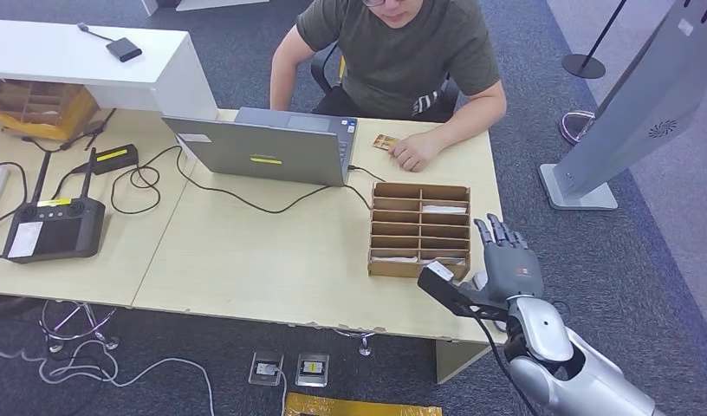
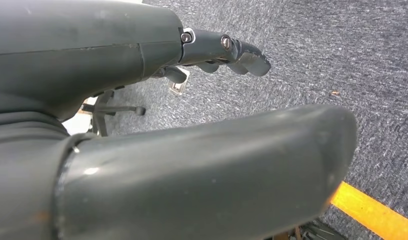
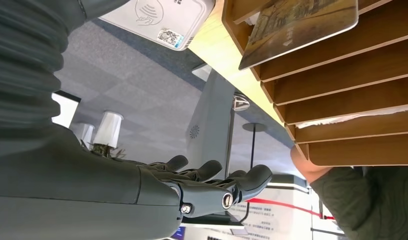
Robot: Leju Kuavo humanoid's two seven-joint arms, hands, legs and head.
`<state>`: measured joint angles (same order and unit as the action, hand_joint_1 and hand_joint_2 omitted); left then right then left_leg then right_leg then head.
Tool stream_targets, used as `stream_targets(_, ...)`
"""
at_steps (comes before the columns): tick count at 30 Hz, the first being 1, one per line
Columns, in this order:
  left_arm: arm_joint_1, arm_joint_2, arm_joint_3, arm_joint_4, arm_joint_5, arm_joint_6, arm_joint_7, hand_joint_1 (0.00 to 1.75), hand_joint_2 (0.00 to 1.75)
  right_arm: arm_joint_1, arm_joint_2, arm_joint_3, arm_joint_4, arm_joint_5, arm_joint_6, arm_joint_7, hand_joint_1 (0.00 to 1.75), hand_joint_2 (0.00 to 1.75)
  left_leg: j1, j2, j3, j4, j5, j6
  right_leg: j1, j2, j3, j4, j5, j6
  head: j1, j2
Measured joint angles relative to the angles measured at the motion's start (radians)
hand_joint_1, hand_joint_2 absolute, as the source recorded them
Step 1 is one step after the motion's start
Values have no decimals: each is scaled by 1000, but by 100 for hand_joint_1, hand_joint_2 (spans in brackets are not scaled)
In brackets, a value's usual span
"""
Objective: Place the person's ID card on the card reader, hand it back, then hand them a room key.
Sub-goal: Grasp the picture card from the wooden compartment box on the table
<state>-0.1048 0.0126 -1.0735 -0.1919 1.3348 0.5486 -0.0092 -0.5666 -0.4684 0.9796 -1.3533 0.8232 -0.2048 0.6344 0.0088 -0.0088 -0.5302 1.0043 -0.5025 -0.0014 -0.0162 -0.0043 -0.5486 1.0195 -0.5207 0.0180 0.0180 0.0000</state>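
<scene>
Right hand [image 1: 506, 260], empty with fingers extended, hovers beside the wooden card rack [image 1: 419, 230] at the counter [image 1: 246, 260] edge, positioned to receive. ID card [image 1: 385, 142] lies by the person's hand [image 1: 415, 154]. Left hand [image 2: 227, 50] hangs unloaded, fingers apart.

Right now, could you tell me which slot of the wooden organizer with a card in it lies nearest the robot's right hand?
The nearest-row slot in the wooden organizer, right column, beside the right hand; its card lies closest.

Wooden organiser [image 1: 419, 229], matt wood table [image 1: 246, 260], rough grey carpet [image 2: 317, 60].
</scene>
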Motion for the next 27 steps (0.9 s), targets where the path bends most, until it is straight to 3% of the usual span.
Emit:
stream_targets(16,0,0,-10,0,8,2,0,0,0,-3,18,1,31,6,-2,-19,0,175,0,0,0,0,0,0,0,0,0,0,0,0,0,0)
stream_targets(27,0,0,-10,-1,42,28,12,0,0,-37,98,26,83,40,3,-88,0,175,0,0,0,0,0,0,0,0,0,0,0,0,0,0)
